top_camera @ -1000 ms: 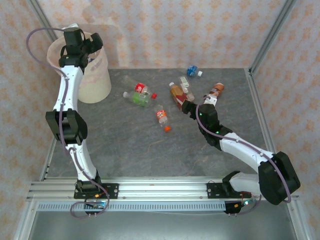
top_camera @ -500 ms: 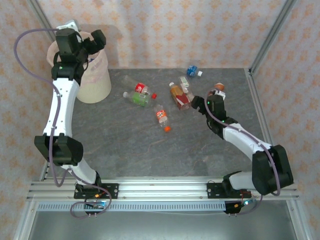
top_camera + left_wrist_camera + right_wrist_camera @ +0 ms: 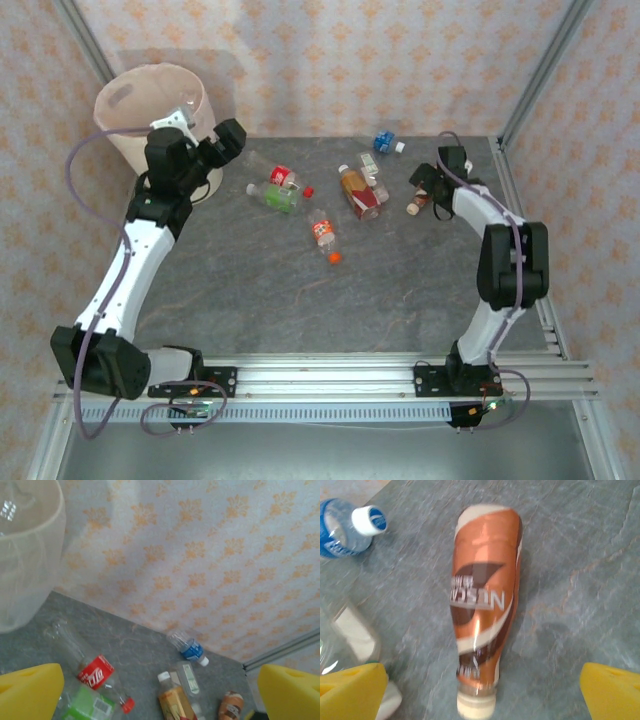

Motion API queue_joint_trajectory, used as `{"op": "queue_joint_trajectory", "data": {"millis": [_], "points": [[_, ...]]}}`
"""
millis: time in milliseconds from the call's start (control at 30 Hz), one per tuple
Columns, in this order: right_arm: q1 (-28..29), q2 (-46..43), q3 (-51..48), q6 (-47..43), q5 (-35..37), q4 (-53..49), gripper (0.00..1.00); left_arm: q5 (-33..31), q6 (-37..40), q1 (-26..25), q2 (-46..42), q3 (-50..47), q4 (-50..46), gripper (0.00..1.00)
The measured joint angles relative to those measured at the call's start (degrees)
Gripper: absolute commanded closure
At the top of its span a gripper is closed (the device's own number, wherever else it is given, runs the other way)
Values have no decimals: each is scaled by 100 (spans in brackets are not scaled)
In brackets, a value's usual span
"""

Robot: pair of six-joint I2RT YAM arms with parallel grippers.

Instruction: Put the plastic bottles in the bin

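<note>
Several plastic bottles lie across the far half of the table: a red-label bottle (image 3: 283, 177) (image 3: 95, 671), a green one (image 3: 280, 198), a small orange one (image 3: 322, 232), a juice bottle (image 3: 356, 192), and a blue-label bottle (image 3: 385, 142) (image 3: 190, 650). The cream-pink bin (image 3: 150, 110) (image 3: 25, 555) stands at the far left. My left gripper (image 3: 226, 141) (image 3: 161, 680) hangs open and empty just right of the bin, facing the bottles. My right gripper (image 3: 428, 190) (image 3: 482, 680) is open above a brown Nescafe bottle (image 3: 482, 600). The bottle lies between its yellow pads (image 3: 350, 690), untouched.
A clear crushed bottle (image 3: 350, 630) and the blue-label bottle (image 3: 342, 527) lie to the left in the right wrist view. The small orange bottle's cap (image 3: 335, 257) sits mid-table. Patterned walls and metal posts (image 3: 530, 70) close in the back and sides.
My left arm has come away from above the bin and moved to its right side. The right arm has swung to the far right, over the brown bottle. Both grippers stayed open.
</note>
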Motion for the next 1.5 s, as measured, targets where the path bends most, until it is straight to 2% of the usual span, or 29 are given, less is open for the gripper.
{"op": "queue_joint_trajectory", "data": {"millis": [200,533,667,800,900,1000,1267,1500], "points": [[-37,1145,1486,107,396,-734,4,-138,-181,-33,-782,-669,-83,0],[-153,2647,3375,166,575,-1631,9,-439,13,-33,-1246,-726,-562,0],[-166,3147,3971,153,546,-1910,19,-457,52,-33,-1239,-765,-693,0],[-164,3305,4052,90,485,-1961,36,-376,149,-33,-1200,-767,-710,0],[-166,3088,3574,37,372,-1587,40,-107,258,-33,-1126,-767,-699,0],[-164,2496,2656,13,240,-1158,41,210,321,-33,-1016,-767,-658,0],[-114,72,90,74,-319,417,44,833,492,-271,-793,-767,-455,0],[247,-1755,-1797,411,-826,1810,46,975,752,-752,-439,-721,-455,0]]}}
